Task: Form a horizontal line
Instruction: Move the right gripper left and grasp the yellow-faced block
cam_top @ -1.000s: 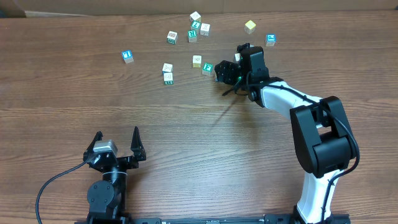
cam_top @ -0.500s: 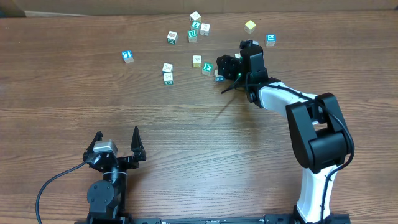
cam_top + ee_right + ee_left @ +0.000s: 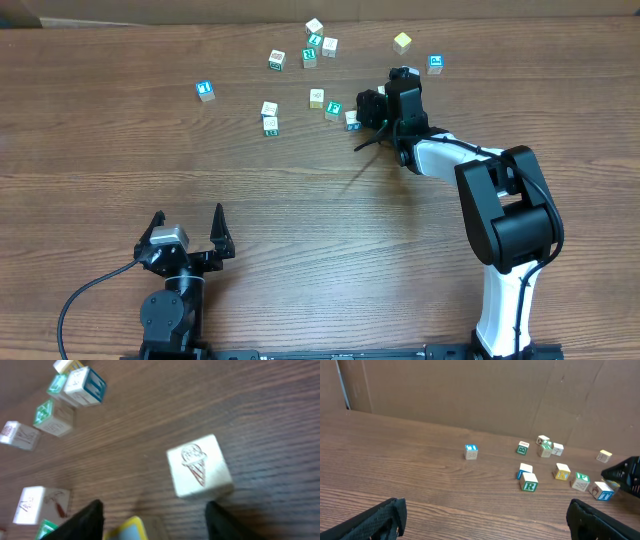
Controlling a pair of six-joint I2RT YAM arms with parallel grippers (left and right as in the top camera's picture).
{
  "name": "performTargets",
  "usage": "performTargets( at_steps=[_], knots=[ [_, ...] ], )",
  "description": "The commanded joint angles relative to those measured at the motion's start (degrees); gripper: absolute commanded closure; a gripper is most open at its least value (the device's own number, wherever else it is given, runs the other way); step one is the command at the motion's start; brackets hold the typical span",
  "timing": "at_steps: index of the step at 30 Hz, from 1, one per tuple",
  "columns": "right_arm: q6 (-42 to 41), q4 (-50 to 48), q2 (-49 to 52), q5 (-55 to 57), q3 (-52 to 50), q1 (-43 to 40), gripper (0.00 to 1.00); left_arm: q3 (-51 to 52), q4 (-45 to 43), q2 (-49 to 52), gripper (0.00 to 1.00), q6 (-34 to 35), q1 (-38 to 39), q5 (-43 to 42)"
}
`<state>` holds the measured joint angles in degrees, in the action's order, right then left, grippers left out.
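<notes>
No row of four touching cubes shows. Three cubes lie in a loose slanting run with gaps: a cream one (image 3: 316,98), a teal-green one (image 3: 334,110) and a white-and-blue one (image 3: 352,119). They also show in the left wrist view, cream (image 3: 562,471), green (image 3: 580,481) and blue T (image 3: 601,491). My right gripper (image 3: 370,104) is open just right of the white-and-blue cube. In the right wrist view its fingers (image 3: 155,522) straddle a yellow-edged blue cube (image 3: 131,530) without touching it, and a white ice-cream cube (image 3: 200,466) lies ahead. My left gripper (image 3: 188,232) is open and empty at the near left.
Loose cubes are scattered at the far side: a blue one (image 3: 205,90), a white and green pair (image 3: 270,116), a cluster (image 3: 315,42), a yellow one (image 3: 402,42) and a blue one (image 3: 435,64). A cardboard wall (image 3: 470,390) stands behind the table.
My right gripper has drawn back up and to the right, uncovering the white-and-blue cube beside the teal-green one. The left arm has not moved.
</notes>
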<state>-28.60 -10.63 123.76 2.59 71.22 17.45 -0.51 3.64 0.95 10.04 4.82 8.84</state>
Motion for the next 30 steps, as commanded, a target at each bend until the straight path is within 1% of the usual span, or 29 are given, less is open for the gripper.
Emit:
performTargets(
  at_steps=[1,7,13,18,19,21,22,25,27,30],
  knots=[
    [-0.11,0.50,0.76,1.88,-0.13,0.22,0.44,0.22,-0.02,-0.63,0.01,-1.25,-0.31,0.13],
    [-0.09,4.07,-1.46,2.95,-0.11,-0.33,0.44,0.22,-0.02,-0.63,0.01,-1.25,-0.31,0.13],
    [0.22,12.09,-6.36,9.73,-0.11,-0.44,0.40,0.22,-0.02,-0.63,0.00,-1.25,-0.31,0.13],
    [0.57,19.43,-10.05,11.43,-0.11,-0.70,0.39,0.22,-0.02,-0.63,0.00,-1.25,-0.31,0.13],
    [0.57,20.44,-10.49,11.26,-0.11,-0.70,0.37,0.22,-0.02,-0.63,0.00,-1.25,-0.31,0.13],
    [0.66,21.27,-10.62,11.23,-0.11,-0.68,0.28,0.22,-0.02,-0.63,0.00,-1.25,-0.31,0.13],
    [1.16,21.46,-10.62,10.88,-0.11,-0.68,0.26,0.22,-0.02,-0.63,0.00,-1.25,-0.31,0.13],
    [6.40,19.91,-10.60,6.58,-0.11,-0.68,0.20,0.22,-0.02,-0.63,0.00,-1.25,-0.31,0.13],
    [13.22,18.86,-10.58,2.40,-0.11,-0.68,0.20,0.22,-0.02,-0.63,0.00,-1.25,-0.31,0.13],
    [21.40,20.72,-10.01,2.67,-0.13,-0.70,0.21,0.22,-0.02,-0.63,0.00,-1.25,-0.31,0.13]
  ],
)
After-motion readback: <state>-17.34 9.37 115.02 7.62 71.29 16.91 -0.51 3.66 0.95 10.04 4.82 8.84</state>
